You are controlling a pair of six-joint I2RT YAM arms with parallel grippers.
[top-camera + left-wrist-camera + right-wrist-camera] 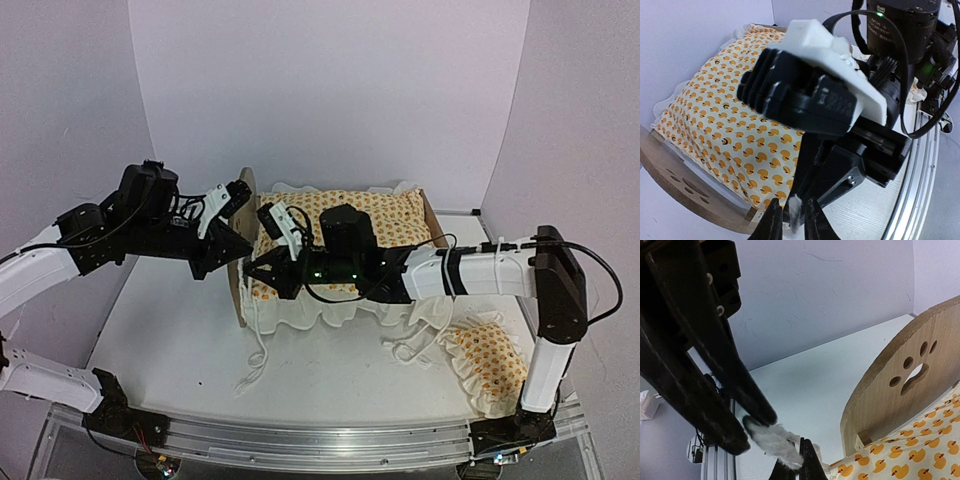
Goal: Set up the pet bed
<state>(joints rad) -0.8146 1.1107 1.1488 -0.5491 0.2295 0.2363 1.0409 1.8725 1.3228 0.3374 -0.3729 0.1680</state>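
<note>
From above: bed (pixel 433 220) toward the far edge of the table (pixel 170 345), about midway between its side edges, covered by the duck quilt (pixel 395 215), white frill hanging over the near side. Pillow (pixel 488 365) well apart, by the near right corner of the table, not yet on the bed. Both claws close together over the left end of the bed: left claw (pixel 240 195) from the left side, right claw (pixel 268 215) reaching across the bed. Bed therefore just below and to the right of the two tips.

From the left wrist: left claw (pixel 792 222) slightly open around a white tie cord, near the end board (pixel 680 175). Quilt stretching away behind, body of the right arm filling the upper part.

From the right wrist: right claw (pixel 792 467) pinching the same tie cord, left fingers (pixel 752 407) touching its other end. End board (pixel 890 390) with paw cutout just right of the tips, quilt beside it. Probably holding this corner together to draw the quilt flat over this end, or passing it from one claw to the other; not clear which from these views.
</note>
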